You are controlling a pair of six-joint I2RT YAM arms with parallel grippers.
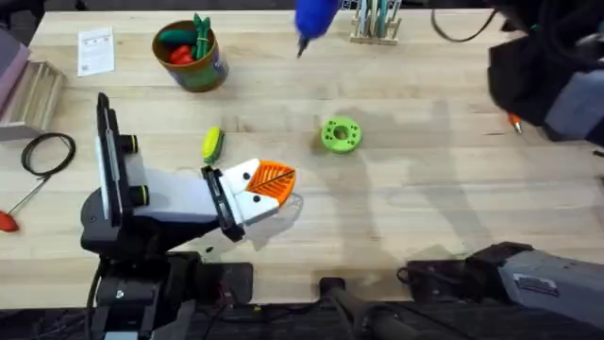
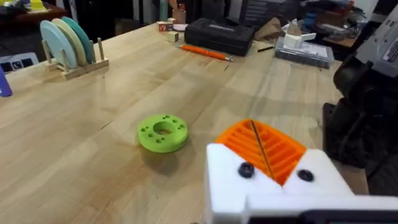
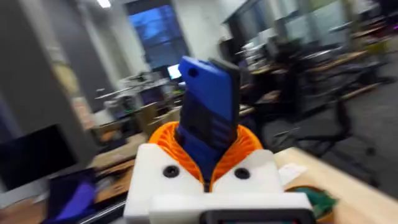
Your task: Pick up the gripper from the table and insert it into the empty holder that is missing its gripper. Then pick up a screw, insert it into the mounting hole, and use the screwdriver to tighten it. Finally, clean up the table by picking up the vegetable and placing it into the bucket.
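1. The small round bucket [image 1: 193, 59] with green-blue printed sides and a brownish-orange rim stands at the far left of the light wooden plank surface [image 1: 415, 170]. Inside it are a red vegetable and a green one, both poking above the rim.
2. The left hand [image 1: 269, 184] lies low over the surface near its middle, its white plastic finger mounts carrying orange ribbed tips pressed together; in the left wrist view the orange pads [image 2: 264, 148] meet along a thin dark line with nothing between them, so this hand is closed and empty.
3. A small yellow-and-green vegetable piece [image 1: 212, 144] lies on the surface just behind the left hand, apart from the bucket.
4. A bright green plastic ring with small holes around its top [image 1: 341, 134] sits flat on the surface, a little beyond and to the right of the left hand; it also shows in the left wrist view [image 2: 162, 132].
5. The blue pen-shaped electric screwdriver [image 3: 208, 115] is clamped between the orange pads of the right hand [image 3: 208, 177], standing upright out of the grip. From overhead the screwdriver [image 1: 312, 21] hangs above the far edge of the surface, tip pointing down and left.
6. A wooden rack holding pale blue and green plates [image 2: 69, 45] stands at the far edge, beside the screwdriver in the overhead view.
7. A red-handled tool [image 1: 11, 215] and a black cable loop [image 1: 47, 153] lie at the left edge.
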